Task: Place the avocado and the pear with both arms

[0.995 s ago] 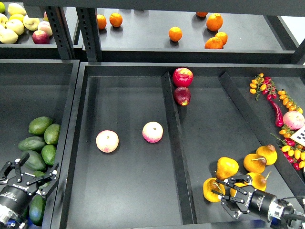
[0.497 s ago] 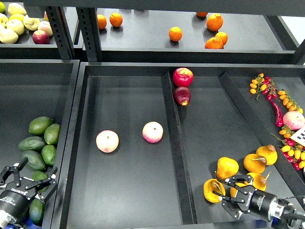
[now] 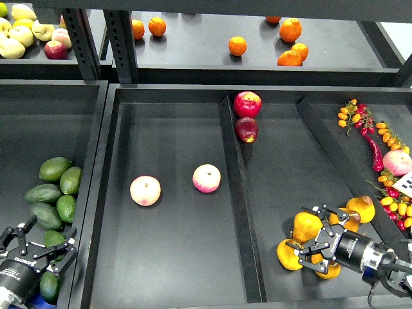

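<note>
Several dark green avocados [image 3: 55, 168] lie in a pile in the left bin. My left gripper [image 3: 38, 243] is open at the pile's near end. Its fingers stand around a small avocado [image 3: 54, 237], and another avocado [image 3: 49, 284] lies beside its body. Several yellow-orange pears lie at the near right of the middle tray. My right gripper [image 3: 309, 243] is open and raised above them. One pear [image 3: 306, 223] is just beyond its fingers, one pear [image 3: 286, 253] is at its left and one pear [image 3: 361, 207] is behind it. I cannot tell whether the fingers touch a pear.
Two pink-yellow peaches [image 3: 145, 190] [image 3: 206, 178] lie in the tray's left compartment [image 3: 174, 257]. Two red apples [image 3: 247, 103] lie at the far end of the divider [image 3: 235, 193]. Chillies and small tomatoes [image 3: 380, 148] fill the right bin. Oranges [image 3: 290, 29] and apples are on the upper shelf.
My right gripper has moved up and away from the pears, and the pears have shifted a little. My left gripper has sunk slightly towards the near edge.
</note>
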### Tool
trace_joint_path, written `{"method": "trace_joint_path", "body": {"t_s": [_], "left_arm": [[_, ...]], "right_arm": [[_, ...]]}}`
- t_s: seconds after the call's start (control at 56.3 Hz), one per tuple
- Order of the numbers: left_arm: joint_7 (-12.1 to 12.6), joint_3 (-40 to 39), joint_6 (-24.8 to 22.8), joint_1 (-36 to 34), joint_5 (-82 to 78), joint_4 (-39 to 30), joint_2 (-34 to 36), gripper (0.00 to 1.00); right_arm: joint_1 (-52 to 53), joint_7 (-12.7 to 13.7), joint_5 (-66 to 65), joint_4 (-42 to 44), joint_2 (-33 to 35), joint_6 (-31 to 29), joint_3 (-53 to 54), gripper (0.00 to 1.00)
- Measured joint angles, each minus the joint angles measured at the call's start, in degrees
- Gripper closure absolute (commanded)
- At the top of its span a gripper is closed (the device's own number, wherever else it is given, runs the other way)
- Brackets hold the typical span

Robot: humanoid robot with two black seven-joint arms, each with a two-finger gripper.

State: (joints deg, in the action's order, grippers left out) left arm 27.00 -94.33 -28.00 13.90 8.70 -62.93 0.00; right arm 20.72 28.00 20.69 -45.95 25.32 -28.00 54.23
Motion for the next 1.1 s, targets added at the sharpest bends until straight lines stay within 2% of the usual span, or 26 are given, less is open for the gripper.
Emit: {"method": "trace_joint_path", "body": {"t_s": [0.302,0.533,0.568,0.586,0.693,0.924,0.995,1.101], "left_arm": [[-0.1,0.5,0.0,-2.0,-0.1,0.6,0.0,0.0],[-1.1,0.5,0.0,-9.4,0.2,3.3,0.0,0.0],[-1.7,0.4,0.0,-11.0,0.4,3.8,0.0,0.0],[-3.1,0.4,0.0,-13.3,0.5,4.5,0.0,0.0],[-5.7,0.6,0.0,-16.5,0.6,5.2,0.0,0.0],[-16.5,4.4,0.0,-20.9,4.3,7.2,0.0,0.0],[-18.2,6.3,0.0,-21.2,5.5,7.7,0.0,0.0],[-18.8,7.3,0.0,-21.1,5.9,7.3,0.0,0.0]], "right_arm": [[7.7,0.0,0.3,7.1,-12.4,0.0,10.8,0.01],[8.7,0.0,0.1,9.1,-21.6,1.5,17.6,0.01],[8.7,0.0,0.1,9.7,-23.1,1.6,18.7,0.01],[8.7,0.0,0.1,10.5,-24.4,1.6,20.6,0.01],[8.5,0.0,0.1,11.2,-25.2,1.6,24.0,0.0],[5.4,-0.3,0.1,9.7,-25.3,1.4,29.8,0.0],[3.3,-0.8,0.1,8.6,-25.3,1.3,30.4,0.0],[-1.2,-1.0,-0.3,5.2,-25.3,1.2,30.3,0.0]]}}
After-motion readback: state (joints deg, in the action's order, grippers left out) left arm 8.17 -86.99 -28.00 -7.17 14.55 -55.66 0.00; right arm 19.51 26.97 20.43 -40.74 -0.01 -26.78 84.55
